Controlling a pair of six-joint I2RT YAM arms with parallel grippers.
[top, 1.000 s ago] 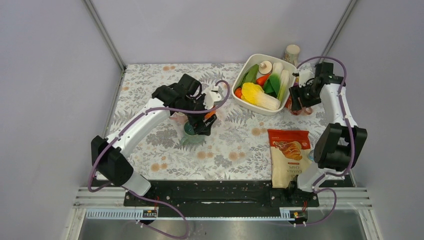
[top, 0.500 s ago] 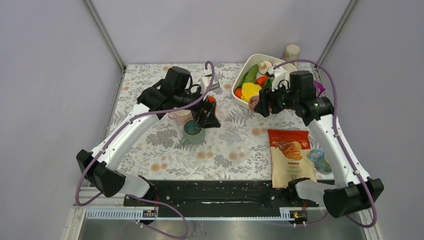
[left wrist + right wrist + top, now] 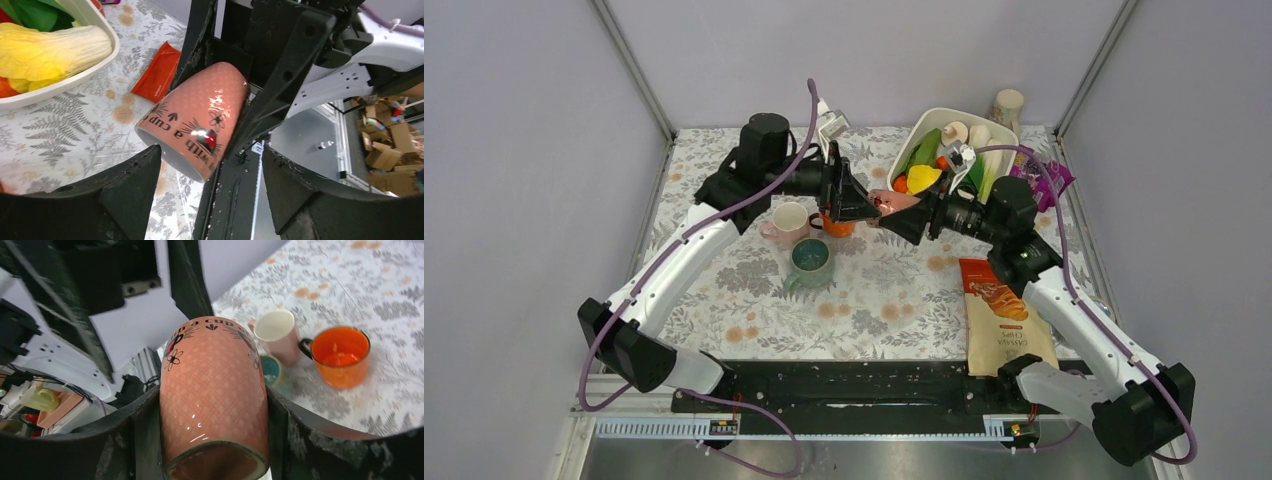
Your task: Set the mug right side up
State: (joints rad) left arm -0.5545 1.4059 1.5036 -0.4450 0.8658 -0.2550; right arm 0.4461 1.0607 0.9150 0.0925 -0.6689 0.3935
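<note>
Above the middle of the bench, the salmon mug is off the surface and lies roughly on its side. The right pincer pinches it across the body, and its wider end is tipped down towards the left arm. The left pincer is spread wide with a finger on either side of that end (contact cannot be confirmed). An orange mug, a pale mug and a teal cup stand upright below, near one another.
</note>
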